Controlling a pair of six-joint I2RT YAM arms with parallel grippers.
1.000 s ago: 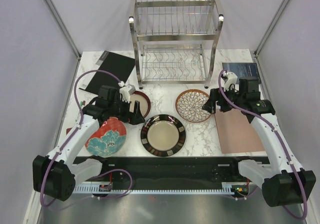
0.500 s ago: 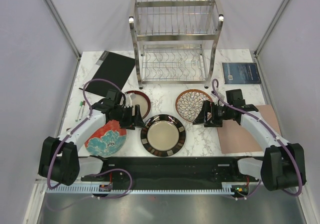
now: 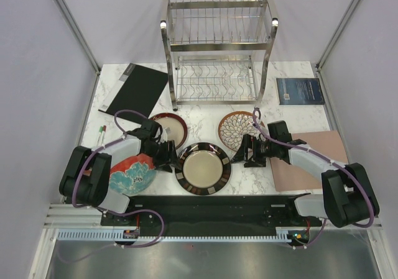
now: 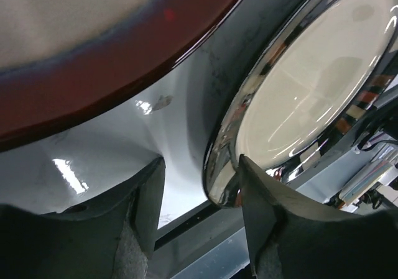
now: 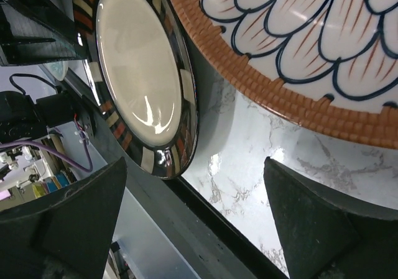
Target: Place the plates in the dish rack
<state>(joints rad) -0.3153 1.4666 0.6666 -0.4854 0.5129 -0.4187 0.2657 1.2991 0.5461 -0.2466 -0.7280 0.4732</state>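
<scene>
The black-checked plate (image 3: 203, 168) lies flat on the marble table (image 3: 205, 120), nearest my bases and between my two arms. The dish rack (image 3: 217, 49) stands well apart at the far edge with no plate in it. I judge the plate stiff, fairly heavy and glossy enough to slip (the glaze throws back hard highlights in both wrist views), and it would chip if it knocked its neighbours. The only place to take hold is the raised rim, where the lip lifts off the table, with a finger under and a finger over. My left gripper (image 3: 168, 156) sits low at the plate's left edge with its jaws spread. In the left wrist view the shiny rim (image 4: 217, 167) runs between my fingers (image 4: 146, 198), closer to the right one, but is not yet pinched. The dark-red plate (image 4: 124, 49) is just beyond, so there is little room there. My right gripper (image 3: 241, 151) is also spread wide, low at the plate's right edge. In its own view the checked rim (image 5: 180, 148) stands ahead between the fingertips (image 5: 74, 217), with the petal plate (image 5: 298, 43) just beside it. The red flowered plate (image 3: 132, 173) lies partly under my left arm.
</scene>
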